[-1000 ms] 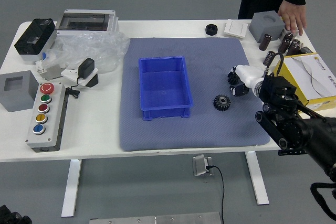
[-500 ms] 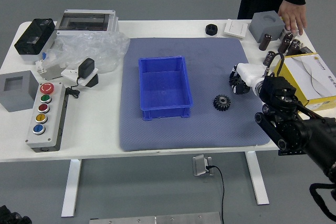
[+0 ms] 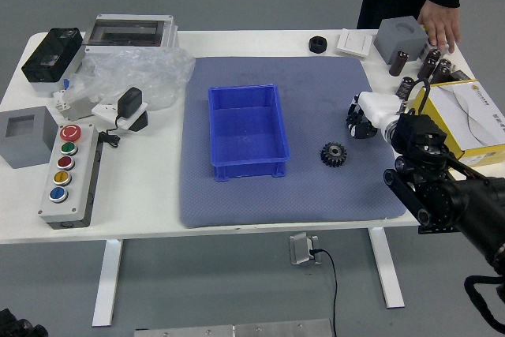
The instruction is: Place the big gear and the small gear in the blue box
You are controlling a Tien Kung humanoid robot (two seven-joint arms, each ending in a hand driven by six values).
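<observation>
At the lower left corner we have our left hand [image 3: 20, 326] resting below the surface [image 3: 142, 195]; we cannot tell how it is set. Along the surface's left side we see a button panel [image 3: 69, 173], its five buttons in a row. Right of it we have the blue box [image 3: 251, 170] on a grey-blue mat [image 3: 316, 199]. One toothed gear [image 3: 333, 155] lies flat on the mat, near the box's right side. Just beyond it, our right hand [image 3: 362, 120] has its fingers curled narrow around the other gear, which they mostly hide. Farther right, a person's hand [image 3: 440, 23] reaches down beside a grey block [image 3: 401, 39].
</observation>
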